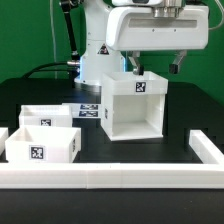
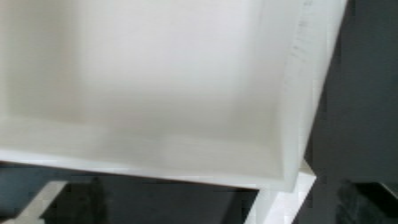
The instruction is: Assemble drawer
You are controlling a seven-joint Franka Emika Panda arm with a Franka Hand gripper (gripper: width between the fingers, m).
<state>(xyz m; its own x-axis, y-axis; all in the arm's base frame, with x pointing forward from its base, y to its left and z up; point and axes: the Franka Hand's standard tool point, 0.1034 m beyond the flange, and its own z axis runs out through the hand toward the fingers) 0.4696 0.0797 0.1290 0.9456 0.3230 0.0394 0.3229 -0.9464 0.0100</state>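
Black table takes up most of the exterior shot, with the long white border wall running along the bottom. The white cube casing sits dead centre, open face toward the camera. Front tray and back tray are lower left. The gripper hangs over the casing's top right edge, fingers spread wide, holding nothing. The wrist view is just casing wall up close.

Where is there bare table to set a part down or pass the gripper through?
Bare table lies between the cube casing and the border wall on the exterior view's right, plus a strip before the casing's open front. The exterior view's left is crowded: front tray and back tray sit close, marker board beside them.
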